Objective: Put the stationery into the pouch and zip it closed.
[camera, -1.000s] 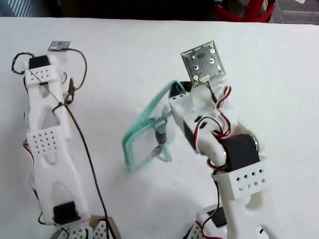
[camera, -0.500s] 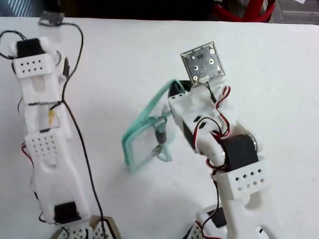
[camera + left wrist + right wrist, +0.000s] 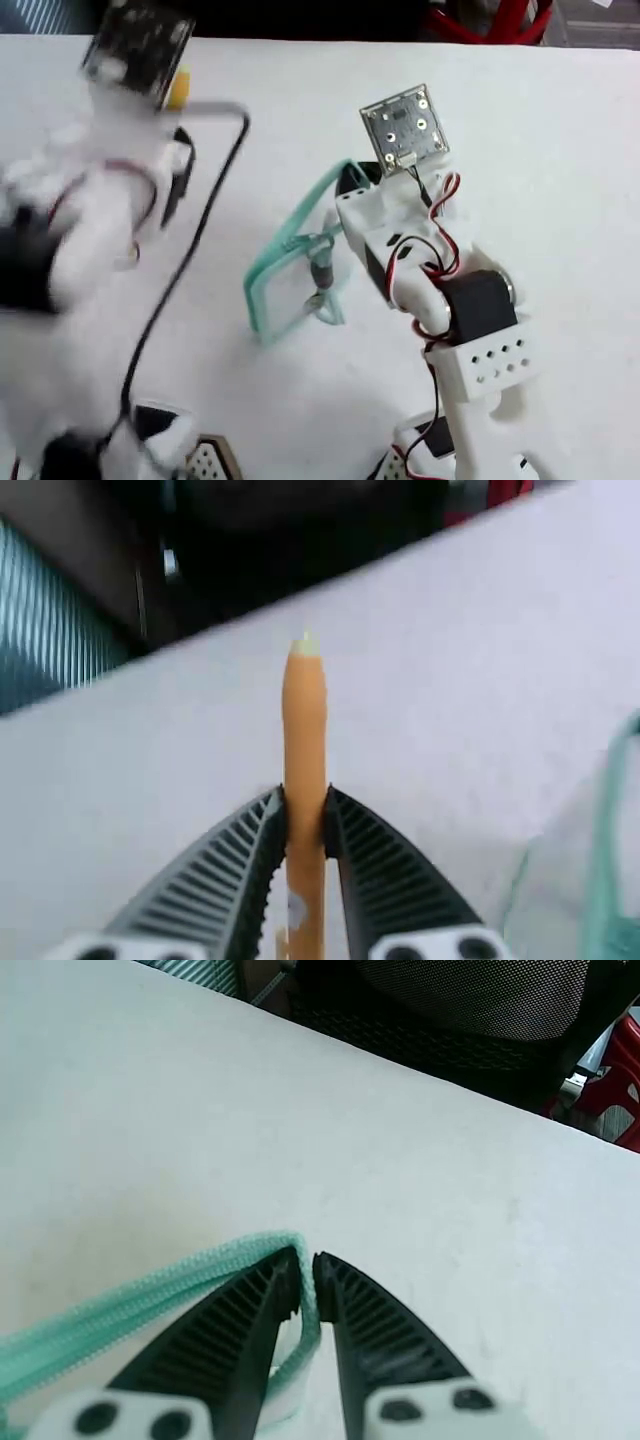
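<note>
Currently, a slim orange pen (image 3: pixel 304 770) is gripped by the left jaws near the white desk (image 3: pixel 560 150)'s far-left corner; a clear green-edged pouch (image 3: pixel 285 285) is pinched at its rim by the right jaws.

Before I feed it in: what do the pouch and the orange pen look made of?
The pouch looks like clear soft plastic, since the table shows through its panel; its teal edging looks like woven fabric tape, with a ribbed weave. The orange pen is probably smooth plastic with a dull finish, though the look leaves that open.
</note>
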